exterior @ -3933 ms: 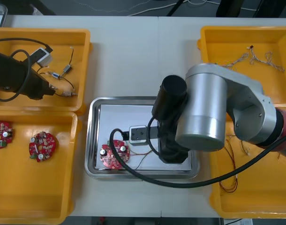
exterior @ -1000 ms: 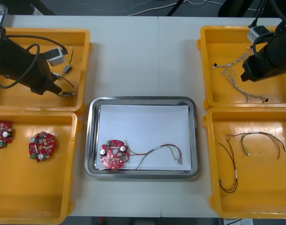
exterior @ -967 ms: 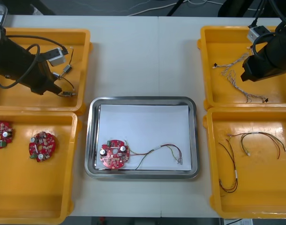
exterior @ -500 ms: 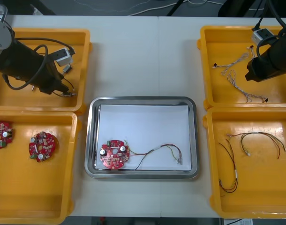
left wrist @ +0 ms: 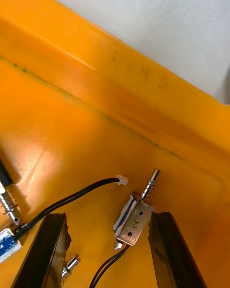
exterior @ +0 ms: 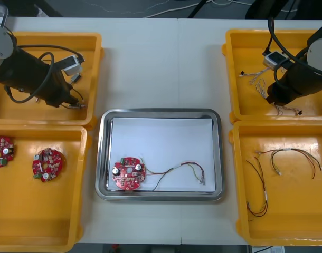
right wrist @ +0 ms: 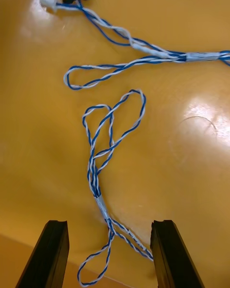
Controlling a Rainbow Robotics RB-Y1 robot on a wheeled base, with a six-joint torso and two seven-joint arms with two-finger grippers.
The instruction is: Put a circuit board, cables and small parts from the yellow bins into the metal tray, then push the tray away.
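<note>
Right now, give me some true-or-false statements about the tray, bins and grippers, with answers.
1. The metal tray holds one circuit board. True.
2. The right gripper is shut on the blue and white cable. False: it is open, the cable lying between its fingers.
3. Two boards lie in the near left bin. True.
4. The left gripper hangs over the tray. False: it is open in the far left bin, a small metal part between its fingers.
5. The tray's cable is black. False: it is a red and yellow cable.
</note>
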